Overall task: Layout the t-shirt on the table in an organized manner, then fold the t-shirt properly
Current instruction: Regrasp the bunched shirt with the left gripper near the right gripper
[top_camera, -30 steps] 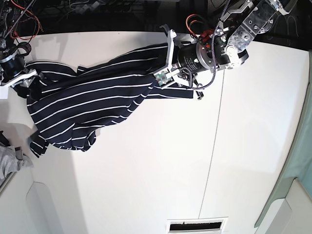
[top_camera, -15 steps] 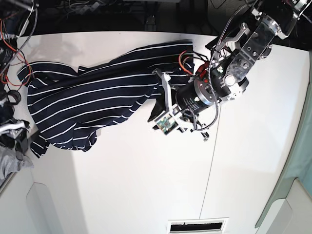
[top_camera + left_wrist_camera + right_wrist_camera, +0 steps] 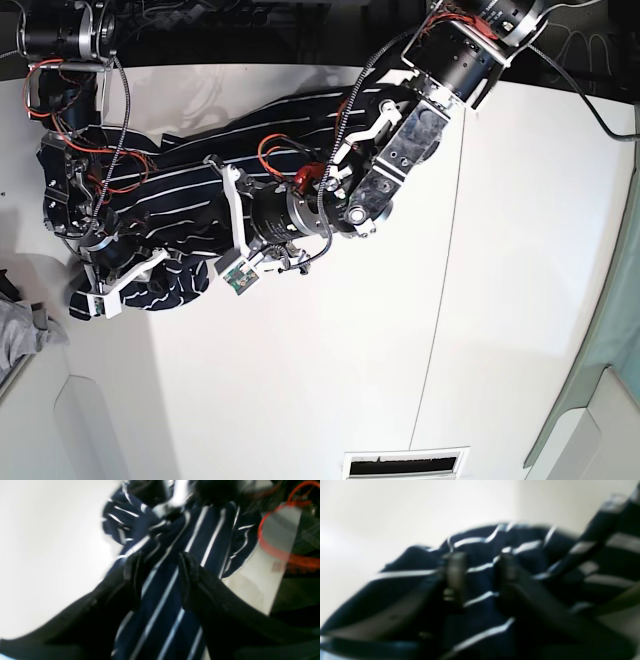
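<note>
Since the earlier frames both arms are being brought in over the t-shirt [image 3: 190,190]: the left gripper [image 3: 232,240] is being swung from the shirt's far-right end to its near edge, and the right gripper [image 3: 110,290] is being lowered onto its near-left corner.

The shirt is lying bunched on the far-left part of the table [image 3: 400,350], not yet spread flat. In the left wrist view the left gripper's [image 3: 160,580] fingers are being held apart with striped cloth [image 3: 162,597] between them; in the right wrist view the right gripper [image 3: 480,575] is likewise being held apart around a fold [image 3: 480,585] — no clamp is seen on either.

For the spreading to be done well, a single layer at the shirt's hem should be pinched by each gripper — not a bundle — and the two corners should be drawn away from each other.
</note>
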Robot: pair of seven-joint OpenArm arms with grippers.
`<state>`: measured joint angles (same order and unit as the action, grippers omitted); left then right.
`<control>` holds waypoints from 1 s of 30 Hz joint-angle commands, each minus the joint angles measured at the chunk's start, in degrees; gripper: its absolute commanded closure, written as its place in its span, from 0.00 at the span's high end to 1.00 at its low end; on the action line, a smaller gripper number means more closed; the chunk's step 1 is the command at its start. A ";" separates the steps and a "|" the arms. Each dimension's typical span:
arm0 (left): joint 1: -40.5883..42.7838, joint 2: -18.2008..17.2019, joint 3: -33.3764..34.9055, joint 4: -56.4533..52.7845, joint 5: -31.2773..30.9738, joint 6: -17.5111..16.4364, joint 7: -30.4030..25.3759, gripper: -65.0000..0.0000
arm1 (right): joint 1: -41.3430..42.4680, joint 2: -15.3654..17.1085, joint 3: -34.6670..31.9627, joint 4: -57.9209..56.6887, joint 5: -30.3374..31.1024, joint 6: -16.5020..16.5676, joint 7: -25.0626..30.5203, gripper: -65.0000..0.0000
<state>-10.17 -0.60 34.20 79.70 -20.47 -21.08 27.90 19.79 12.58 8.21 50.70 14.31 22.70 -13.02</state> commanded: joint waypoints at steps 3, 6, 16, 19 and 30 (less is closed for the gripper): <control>-1.07 1.75 -0.09 -2.40 -0.09 -0.90 -1.14 0.00 | 1.31 -0.48 0.07 0.74 0.42 2.69 4.28 0.00; -1.11 1.53 -0.11 -3.76 0.61 -4.02 -1.90 0.00 | 1.46 -0.55 0.09 2.60 1.20 5.84 5.99 0.00; -2.36 -1.90 -0.13 4.70 -0.48 -8.55 4.85 0.00 | -2.67 -0.04 1.18 25.11 1.57 9.25 2.93 0.00; -1.66 -3.43 2.89 8.00 -4.61 -9.64 8.96 0.00 | -6.67 0.13 2.78 33.07 1.97 9.25 -6.45 0.00; 2.58 -9.09 8.07 8.35 -4.79 -9.62 9.16 0.00 | -31.17 1.18 20.11 48.50 8.22 8.63 -10.99 0.00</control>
<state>-6.52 -10.17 42.41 87.05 -24.21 -30.33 38.57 -11.79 13.15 28.01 98.32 21.56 31.44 -25.54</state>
